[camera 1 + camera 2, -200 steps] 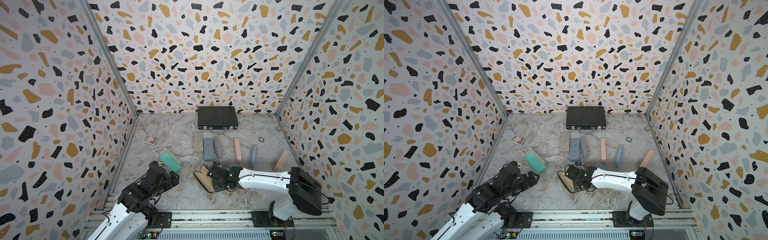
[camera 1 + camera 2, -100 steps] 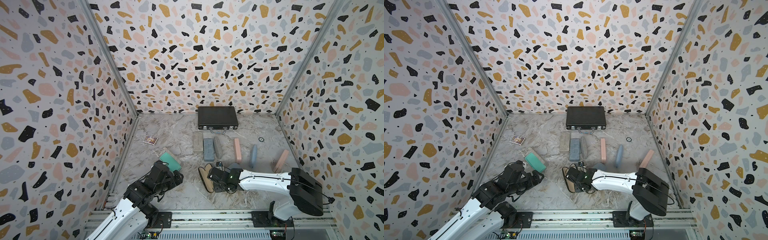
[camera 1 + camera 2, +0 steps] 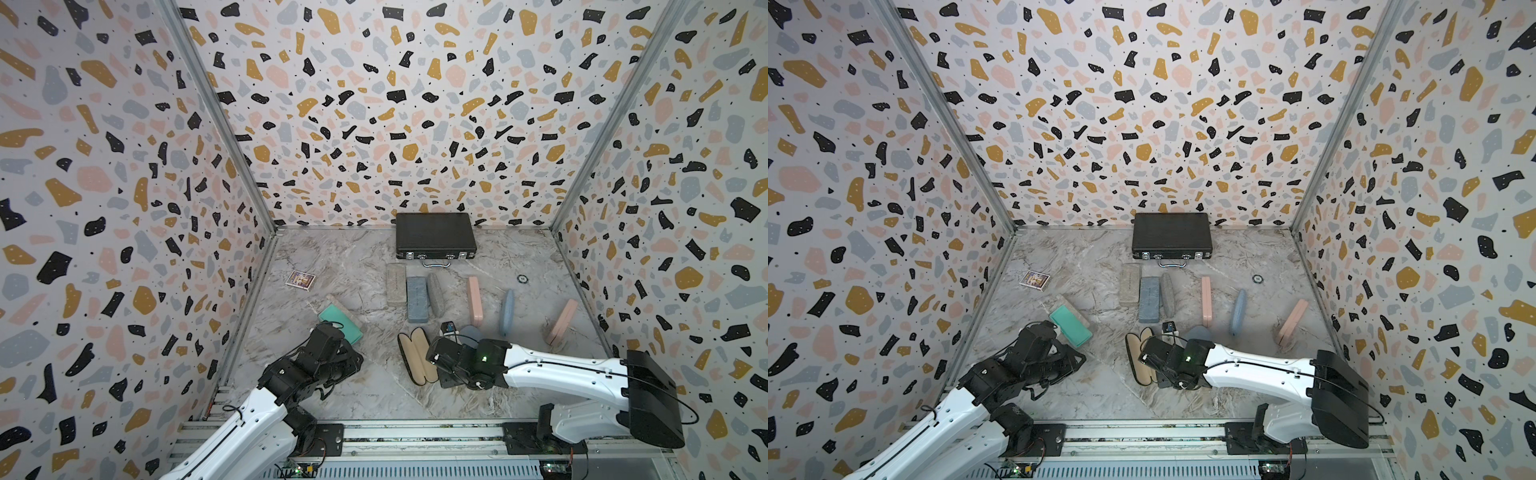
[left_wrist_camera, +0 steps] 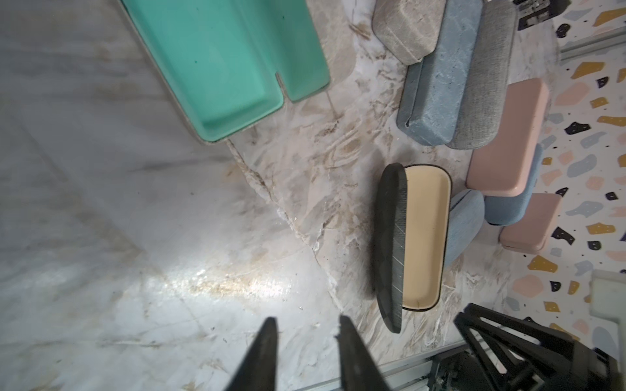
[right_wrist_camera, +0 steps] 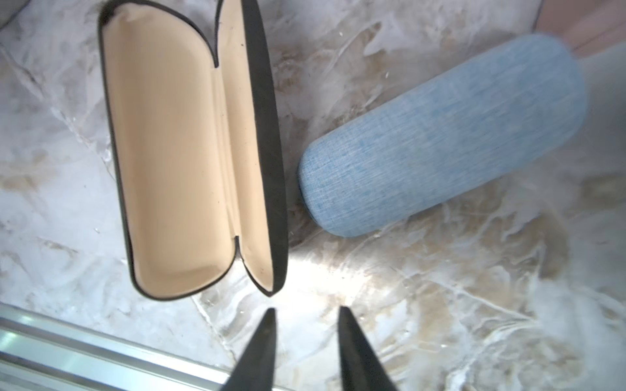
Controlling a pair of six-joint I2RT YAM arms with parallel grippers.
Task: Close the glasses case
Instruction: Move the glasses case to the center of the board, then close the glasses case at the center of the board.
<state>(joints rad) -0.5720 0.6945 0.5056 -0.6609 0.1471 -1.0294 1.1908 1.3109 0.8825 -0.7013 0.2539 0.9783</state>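
Note:
The glasses case (image 3: 417, 359) (image 3: 1141, 361) is black outside and beige inside, and lies open near the front of the floor. One half lies flat and the other stands roughly upright (image 5: 183, 152) (image 4: 421, 237). My right gripper (image 5: 306, 311) (image 3: 440, 374) hangs just off the case's near end, apart from it. Its fingers stand a little apart with only floor between them. My left gripper (image 4: 306, 321) (image 3: 357, 361) is to the left of the case, well short of it, jaws narrowly apart and empty.
An open teal case (image 3: 340, 324) lies beside the left wrist. A closed light-blue case (image 5: 440, 135) lies right beside the black one. Several closed cases (image 3: 417, 299) line the middle, with a black briefcase (image 3: 434, 235) at the back wall and a small card box (image 3: 300, 279) at left.
The left gripper's jaws have narrowed from wide open and the arm has reached toward the centre. The right gripper has drawn off the case, which now lies a little straighter.

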